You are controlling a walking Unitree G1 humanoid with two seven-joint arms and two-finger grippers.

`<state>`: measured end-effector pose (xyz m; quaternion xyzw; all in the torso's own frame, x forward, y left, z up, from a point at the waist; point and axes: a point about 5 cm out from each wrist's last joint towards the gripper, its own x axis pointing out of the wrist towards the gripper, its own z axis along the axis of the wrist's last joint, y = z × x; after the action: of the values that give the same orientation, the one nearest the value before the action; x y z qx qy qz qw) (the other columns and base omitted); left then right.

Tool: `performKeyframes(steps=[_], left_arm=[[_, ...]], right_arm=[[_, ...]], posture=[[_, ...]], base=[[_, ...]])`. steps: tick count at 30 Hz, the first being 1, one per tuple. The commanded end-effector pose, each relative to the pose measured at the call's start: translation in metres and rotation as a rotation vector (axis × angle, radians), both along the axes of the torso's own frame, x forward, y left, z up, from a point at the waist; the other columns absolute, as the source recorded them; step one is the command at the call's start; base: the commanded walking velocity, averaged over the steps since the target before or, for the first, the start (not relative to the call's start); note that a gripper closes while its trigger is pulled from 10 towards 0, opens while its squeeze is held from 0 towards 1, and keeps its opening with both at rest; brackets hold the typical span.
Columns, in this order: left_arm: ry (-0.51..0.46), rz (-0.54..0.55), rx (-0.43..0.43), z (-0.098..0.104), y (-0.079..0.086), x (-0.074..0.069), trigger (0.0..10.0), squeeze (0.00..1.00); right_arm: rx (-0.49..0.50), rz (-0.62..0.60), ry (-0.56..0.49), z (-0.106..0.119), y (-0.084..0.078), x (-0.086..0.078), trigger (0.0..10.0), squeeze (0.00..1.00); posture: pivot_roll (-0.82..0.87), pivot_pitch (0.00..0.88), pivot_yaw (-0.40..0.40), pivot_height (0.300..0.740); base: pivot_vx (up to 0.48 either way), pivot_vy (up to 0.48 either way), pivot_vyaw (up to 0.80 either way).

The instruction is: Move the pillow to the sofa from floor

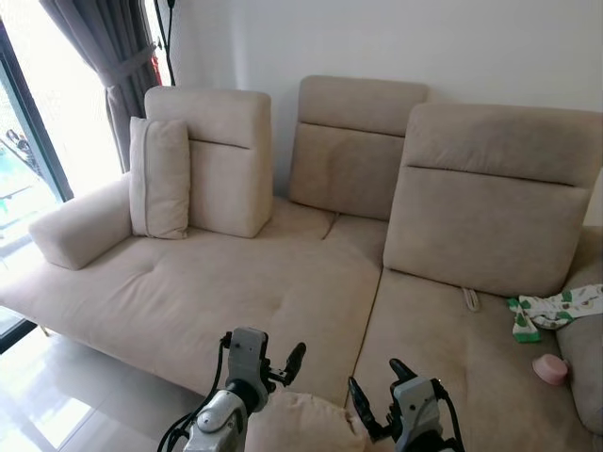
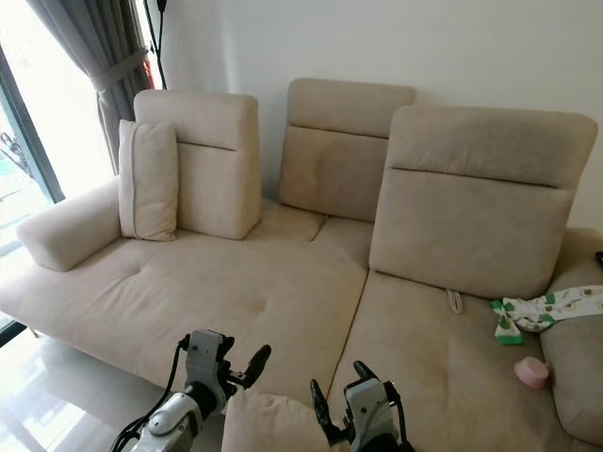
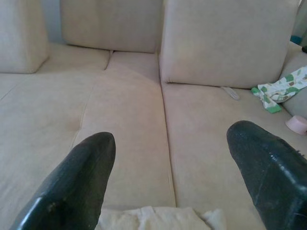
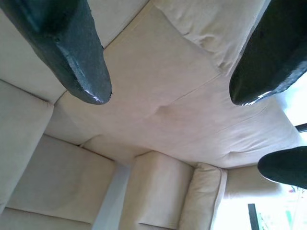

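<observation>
A cream pillow (image 1: 303, 422) sits at the bottom of the eye views, in front of the beige sofa (image 1: 236, 282) and level with its front edge. My left gripper (image 1: 264, 353) stands open at the pillow's left side. My right gripper (image 1: 377, 381) stands open at its right side. In the left wrist view the two black fingers (image 3: 76, 182) are spread wide over the sofa seat, with the pillow's edge (image 3: 158, 218) below them. The right wrist view shows its fingers (image 4: 72, 52) apart, wrinkled pillow fabric (image 4: 216, 28) beside one of them.
A second cream pillow (image 1: 160, 177) leans upright against the sofa's left backrest. A green-and-white cloth (image 1: 551, 311) and a small pink object (image 1: 549, 369) lie on the right seat. A grey curtain (image 1: 113, 56) and a window are at the left, above shiny tiled floor (image 1: 57, 395).
</observation>
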<state>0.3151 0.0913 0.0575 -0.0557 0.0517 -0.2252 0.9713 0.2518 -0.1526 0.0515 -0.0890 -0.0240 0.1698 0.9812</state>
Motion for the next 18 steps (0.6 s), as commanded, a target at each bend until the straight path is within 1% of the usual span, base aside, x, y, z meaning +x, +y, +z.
performKeyframes(steps=[1,8,13,18], left_arm=[[0.007,0.000,0.017,-0.0033,0.0011,-0.0022,10.0,0.00],[0.005,0.006,0.019,-0.0032,0.0006,-0.0025,10.0,0.00],[0.003,0.012,0.020,-0.0027,0.0003,-0.0021,10.0,0.00],[0.000,0.012,0.018,-0.0016,-0.0005,-0.0012,10.0,0.00]], right_arm=[[0.015,0.004,0.028,-0.0052,0.0016,-0.0027,10.0,0.00],[0.022,0.016,0.039,-0.0065,0.0029,-0.0028,10.0,0.00],[0.057,0.061,0.083,-0.0106,0.0076,-0.0032,10.0,0.00],[0.070,0.084,0.104,-0.0125,0.0096,-0.0037,10.0,0.00]], posture=[[-0.05,0.000,0.043,0.655],[-0.05,0.000,0.042,0.635],[-0.05,0.000,0.043,0.615],[-0.05,0.000,0.043,0.600]], base=[[0.000,0.000,0.00],[0.000,0.000,0.00],[0.000,0.000,0.00],[0.000,0.000,0.00]])
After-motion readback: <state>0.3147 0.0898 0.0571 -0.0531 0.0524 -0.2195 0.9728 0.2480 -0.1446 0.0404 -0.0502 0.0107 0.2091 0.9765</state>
